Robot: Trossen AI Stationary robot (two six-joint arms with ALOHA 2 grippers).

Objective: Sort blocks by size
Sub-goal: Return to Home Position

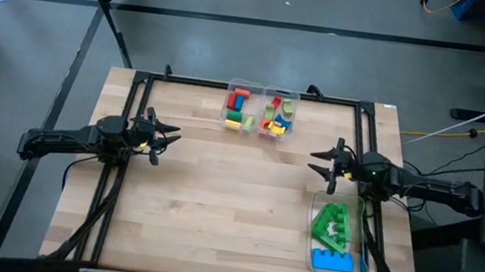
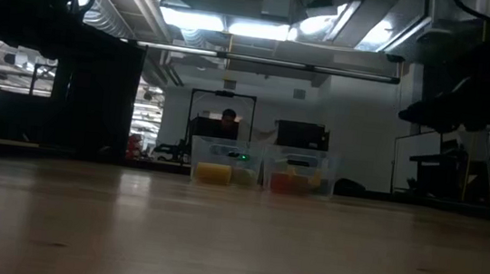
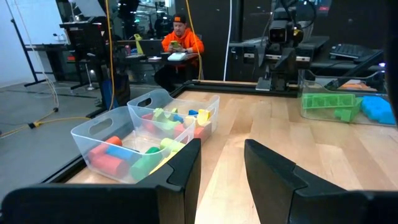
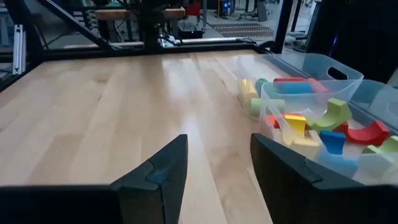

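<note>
Small red, yellow, green and blue blocks lie in two clear containers at the table's far middle: the left one (image 1: 238, 108) and the right one (image 1: 277, 114). Longer green bricks (image 1: 334, 223) and a blue brick (image 1: 334, 261) lie in a third clear container (image 1: 361, 270) at the near right. My left gripper (image 1: 172, 138) is open and empty above the table's left side. My right gripper (image 1: 316, 161) is open and empty above the right side, just beyond the third container. The two far containers also show in the left wrist view (image 3: 149, 140) and the right wrist view (image 4: 323, 118).
A black frame (image 1: 257, 89) runs along the table's far edge and down both sides. Bare wood lies between the two grippers (image 1: 236, 190). A person in an orange top (image 3: 180, 43) sits beyond the table.
</note>
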